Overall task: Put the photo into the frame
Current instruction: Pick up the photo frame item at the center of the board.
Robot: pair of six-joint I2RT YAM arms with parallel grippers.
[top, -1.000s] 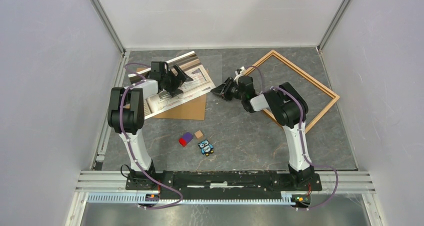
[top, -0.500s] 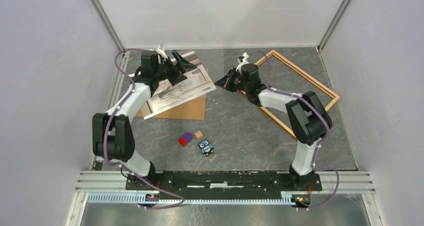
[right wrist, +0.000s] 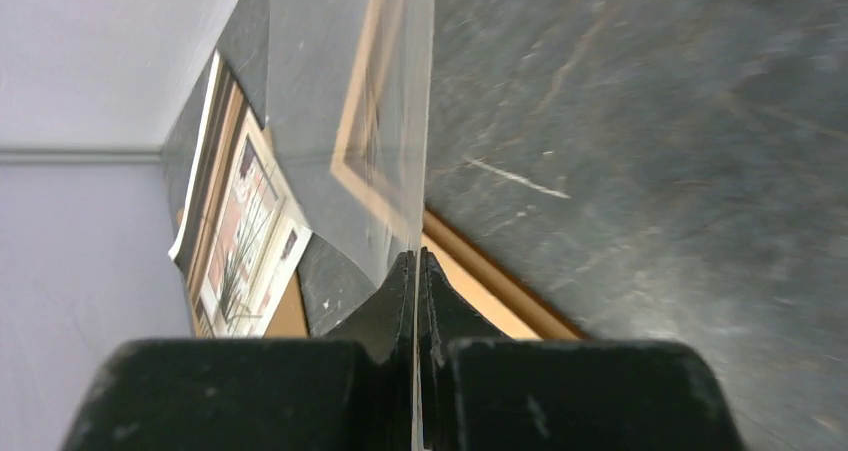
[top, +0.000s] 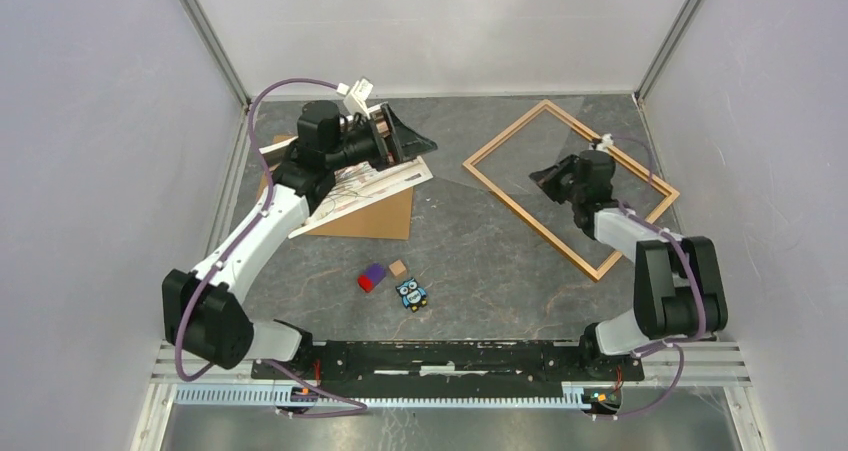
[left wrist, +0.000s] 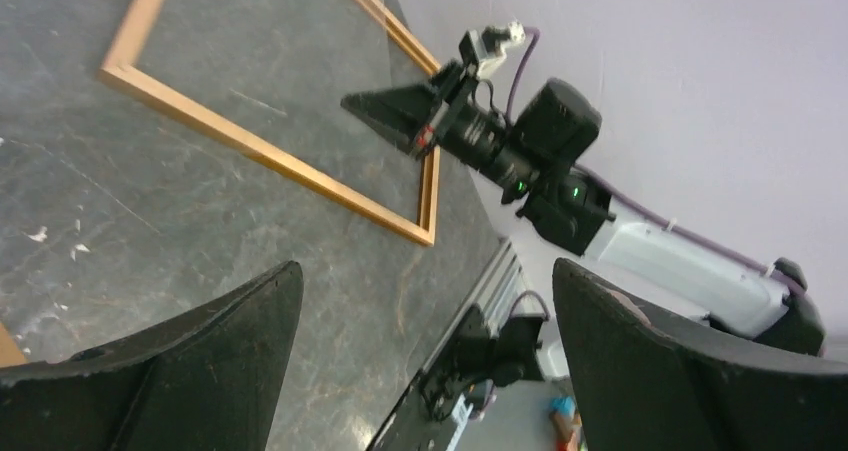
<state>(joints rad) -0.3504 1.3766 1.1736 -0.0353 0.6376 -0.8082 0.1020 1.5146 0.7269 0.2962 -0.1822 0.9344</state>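
Note:
The photo (top: 355,183), a print with brown-beige bands and a dark spiky plant, lies at the back left on a brown cardboard board (top: 385,216); the right wrist view also shows the photo (right wrist: 240,246). The thin orange wooden frame (top: 520,209) lies flat at the back right, and the frame (left wrist: 270,151) is empty in the left wrist view. My left gripper (top: 400,136) hovers open above the photo's right end, and nothing sits between the left gripper (left wrist: 425,271) fingers. My right gripper (top: 548,178) is shut on the edge of a clear sheet (right wrist: 350,121), held over the frame.
Three small toys lie in the middle of the grey table: a red-purple block (top: 371,277), a tan cube (top: 398,267) and an owl figure (top: 411,294). White walls close in the table at the back and both sides.
The right gripper shut on the clear sheet and carried it right, from beside the photo to over the frame. The left arm lifted off the photo and swung right, still open.

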